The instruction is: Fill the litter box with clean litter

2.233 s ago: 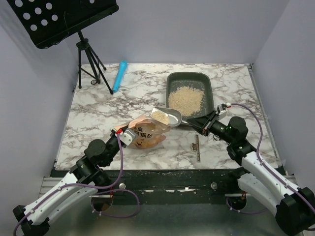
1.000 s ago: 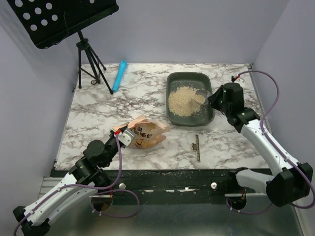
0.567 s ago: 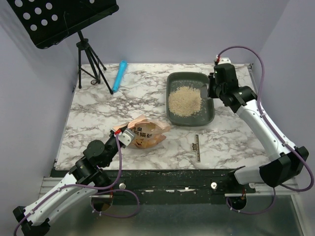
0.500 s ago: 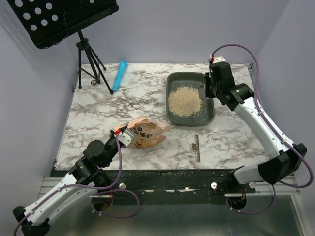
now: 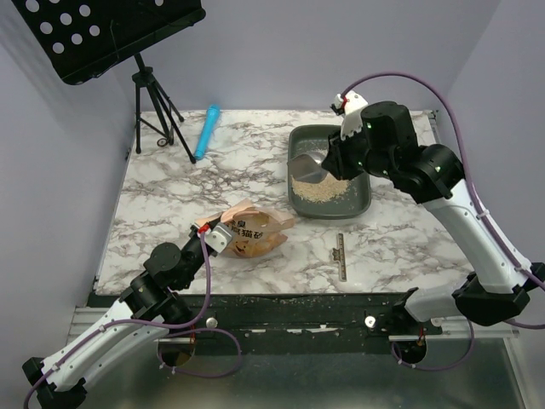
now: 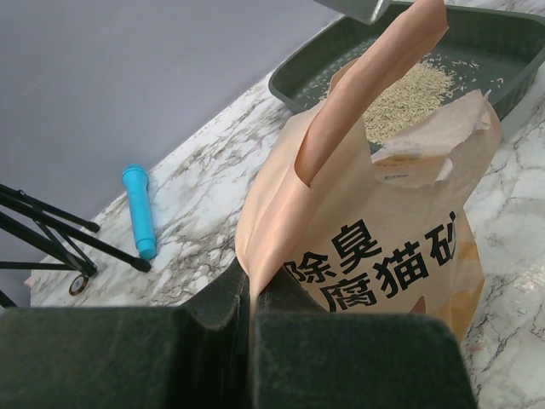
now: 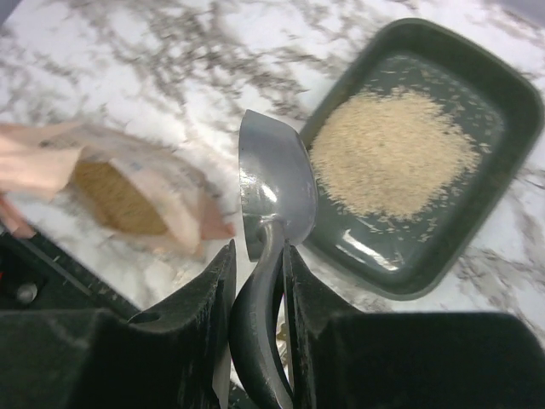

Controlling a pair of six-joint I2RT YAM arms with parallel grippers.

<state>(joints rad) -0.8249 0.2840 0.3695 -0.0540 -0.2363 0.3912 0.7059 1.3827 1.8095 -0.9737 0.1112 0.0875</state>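
**Desk:** Top view first. Where is each arm?

**Caption:** The right end effector (image 5: 335, 160) hangs over the litter box (image 5: 362, 198) at the counter's (image 5: 170, 196) back, just right of centre, closed narrowly on the handle of a metal scoop (image 5: 306, 167). The left end effector (image 5: 215, 237) is pinched shut on the edge of the orange litter bag (image 5: 255, 232) near the front, well apart from the box.

**Desk:** And the left wrist view?

**Caption:** The jaws press flat together on the bag's paper lip. Past the bag's top, clean litter (image 6: 409, 89) lies heaped in the box.

**Desk:** Right wrist?

**Caption:** The scoop's bowl looks empty. It sits above the box's rim and the counter beside it, and its handle runs back between the fingers. The litter forms a pale pile mid-box with dark floor around it, so the fill seems only partly done. The bag is a blur to the bowl's left.

**Desk:** What does the next move turn on?

**Caption:** Probably another load. The bag lies near-left of the scoop and off its long axis, so the right arm would have to swing and turn the scoop toward the mouth. The left arm is the nearer one and holds the bag.
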